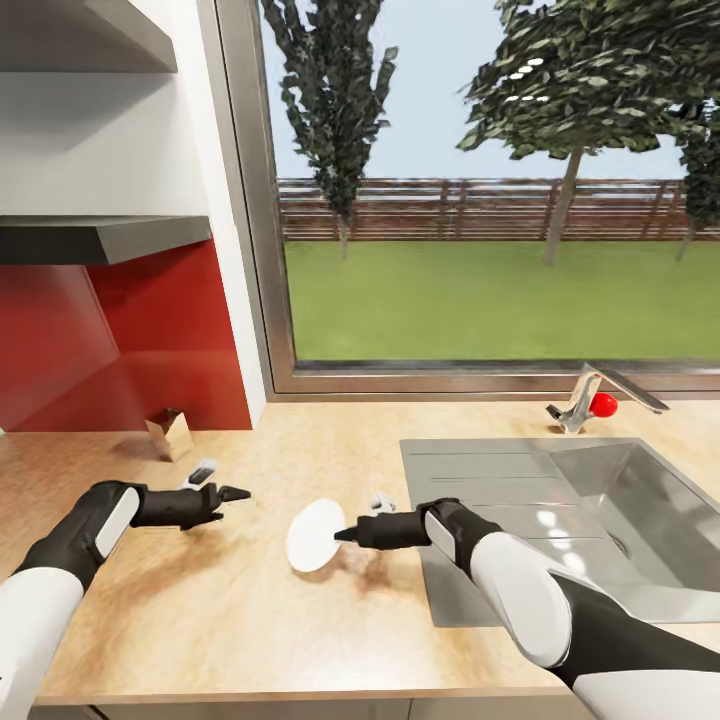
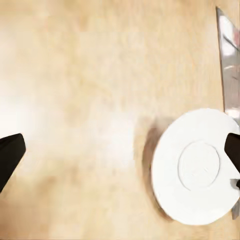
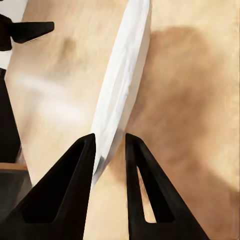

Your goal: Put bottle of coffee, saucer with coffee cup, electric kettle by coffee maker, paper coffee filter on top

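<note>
The saucer (image 1: pixel 315 535), a flat round white plate, hangs tilted on edge just above the countertop (image 1: pixel 250 620). My right gripper (image 1: pixel 342 535) is shut on the saucer's rim, reaching in from the sink side. In the right wrist view both dark fingers (image 3: pixel 75 180) clamp the saucer (image 3: pixel 122 85) edge-on. My left gripper (image 1: pixel 232 492) is open and holds nothing, a short way left of the saucer. Its wrist view looks down on the saucer (image 2: pixel 197 167) and the bare beige counter. The coffee maker, bottle, filter, cup and kettle are out of view.
A steel sink (image 1: pixel 620 500) with drainboard lies right of the saucer, its faucet (image 1: pixel 585 395) with a red knob behind it. A small brown box (image 1: pixel 170 435) stands against the red backsplash. Grey shelves (image 1: pixel 100 240) hang at upper left; a window runs behind the counter.
</note>
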